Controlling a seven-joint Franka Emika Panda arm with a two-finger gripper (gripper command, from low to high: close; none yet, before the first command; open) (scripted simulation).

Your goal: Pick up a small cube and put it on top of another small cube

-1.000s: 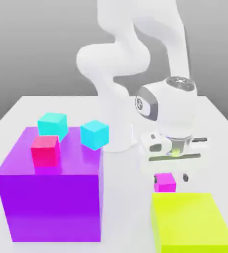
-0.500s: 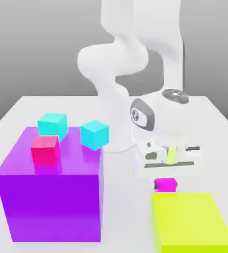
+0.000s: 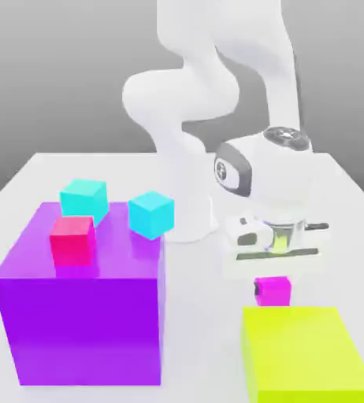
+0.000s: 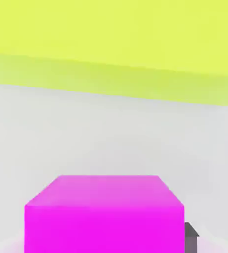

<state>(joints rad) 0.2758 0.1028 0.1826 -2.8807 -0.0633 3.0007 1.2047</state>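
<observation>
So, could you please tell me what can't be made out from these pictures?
- Underside of the magenta cube: faces away in the exterior view.
- Far side of the purple block: hidden by the block itself, exterior view.
- Near end of the yellow block: cut off by the exterior view's lower edge.

The white arm point(image 3: 181, 94) is rising from its base point(image 3: 187, 216), which is standing inward from the far edge of the white surface point(image 3: 205, 338), and it is bending over toward the exterior view's right edge. The wrist point(image 3: 268, 177) is leaning slightly, I think. The gripper point(image 3: 273, 291) is pointing downward, its fingers point(image 4: 191, 243) gripping closed.
</observation>
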